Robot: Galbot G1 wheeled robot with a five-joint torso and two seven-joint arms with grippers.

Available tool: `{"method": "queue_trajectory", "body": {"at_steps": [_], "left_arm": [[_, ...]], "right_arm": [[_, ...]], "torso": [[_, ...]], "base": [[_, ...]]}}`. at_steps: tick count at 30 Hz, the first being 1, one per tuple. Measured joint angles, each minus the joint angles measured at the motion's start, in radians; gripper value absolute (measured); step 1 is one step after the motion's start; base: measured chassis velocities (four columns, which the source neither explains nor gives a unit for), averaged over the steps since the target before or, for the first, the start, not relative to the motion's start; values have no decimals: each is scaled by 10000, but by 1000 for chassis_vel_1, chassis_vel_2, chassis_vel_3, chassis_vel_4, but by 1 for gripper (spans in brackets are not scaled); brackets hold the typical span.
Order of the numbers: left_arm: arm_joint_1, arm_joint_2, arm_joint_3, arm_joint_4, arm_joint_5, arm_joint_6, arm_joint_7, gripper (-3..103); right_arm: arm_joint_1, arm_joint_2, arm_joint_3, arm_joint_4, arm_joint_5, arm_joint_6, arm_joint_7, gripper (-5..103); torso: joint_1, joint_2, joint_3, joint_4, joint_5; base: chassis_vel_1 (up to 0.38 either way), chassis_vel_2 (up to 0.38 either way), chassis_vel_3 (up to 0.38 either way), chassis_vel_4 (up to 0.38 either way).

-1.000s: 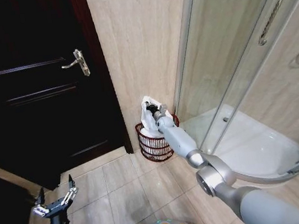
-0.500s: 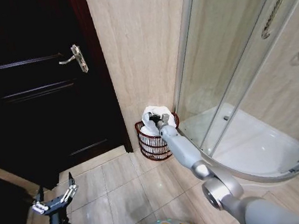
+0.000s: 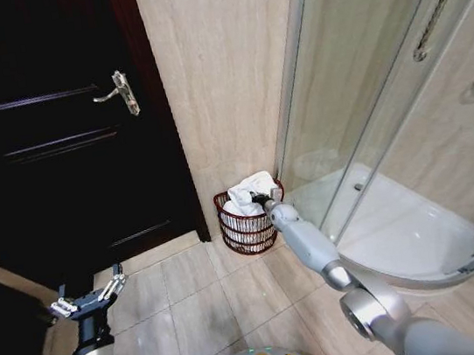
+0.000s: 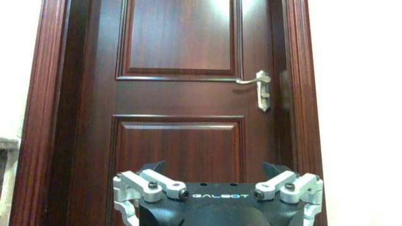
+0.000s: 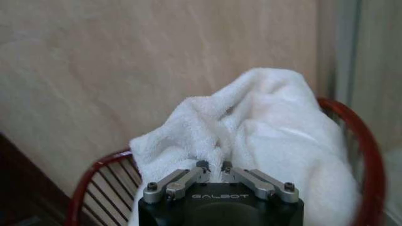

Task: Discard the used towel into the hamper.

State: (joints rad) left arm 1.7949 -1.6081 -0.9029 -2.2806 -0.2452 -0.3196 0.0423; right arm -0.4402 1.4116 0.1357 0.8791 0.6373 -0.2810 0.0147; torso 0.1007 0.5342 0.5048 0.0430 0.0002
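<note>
The hamper (image 3: pixel 242 228) is a small round reddish-brown wire basket on the floor against the beige wall, between the door and the shower. The white towel (image 3: pixel 248 193) sits bunched in its mouth, with a heap rising above the rim. My right gripper (image 3: pixel 263 200) reaches down to the hamper's top, shut on a fold of the towel. In the right wrist view the fingertips (image 5: pixel 202 165) pinch the towel (image 5: pixel 270 127) inside the red rim of the hamper (image 5: pixel 355 127). My left gripper (image 3: pixel 86 297) hangs open and idle, low over the floor tiles at the left.
A dark wooden door (image 3: pixel 48 151) with a metal handle (image 3: pixel 122 92) stands left of the hamper; the left wrist view faces this door (image 4: pixel 179 94). A curved glass shower enclosure (image 3: pixel 388 121) with a white tray stands right of it. Beige floor tiles (image 3: pixel 202 306) lie in front.
My right gripper has come down with the towel, from above the hamper's rim to its mouth, and the towel now rests in the basket. The left arm has barely shifted.
</note>
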Motion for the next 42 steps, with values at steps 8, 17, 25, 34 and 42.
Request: {"method": "queue_trajectory", "body": {"at_steps": [8, 17, 25, 34, 42], "left_arm": [[-130, 0, -17, 166, -50, -50, -67, 100], [-189, 0, -113, 499, -215, -258, -110, 100], [-152, 1, -121, 547, -342, -359, -114, 100], [-199, 0, -95, 815, -462, -487, -96, 100], [-353, 0, -22, 881, -685, -334, -103, 100]], "right_arm": [[285, -512, -28, 1244, 2223, -2940, 2359, 5], [-56, -1061, 312, 1484, 3400, -3868, 2888, 5], [571, -564, 792, 232, 3435, -3568, 2004, 5], [312, -774, 551, 1113, 2060, -3182, 1192, 22], [-518, -2050, 434, 3739, 1945, -3252, 2361, 56]], "torso": [[10, 27, 12, 3, -2], [18, 45, 20, -1, -2], [24, 52, 29, 1, 0], [27, 58, 32, 2, 1], [28, 64, 32, 1, 0]], "base": [[0, 0, 0, 0], [0, 0, 0, 0], [0, 0, 0, 0], [0, 0, 0, 0], [0, 0, 0, 0]]}}
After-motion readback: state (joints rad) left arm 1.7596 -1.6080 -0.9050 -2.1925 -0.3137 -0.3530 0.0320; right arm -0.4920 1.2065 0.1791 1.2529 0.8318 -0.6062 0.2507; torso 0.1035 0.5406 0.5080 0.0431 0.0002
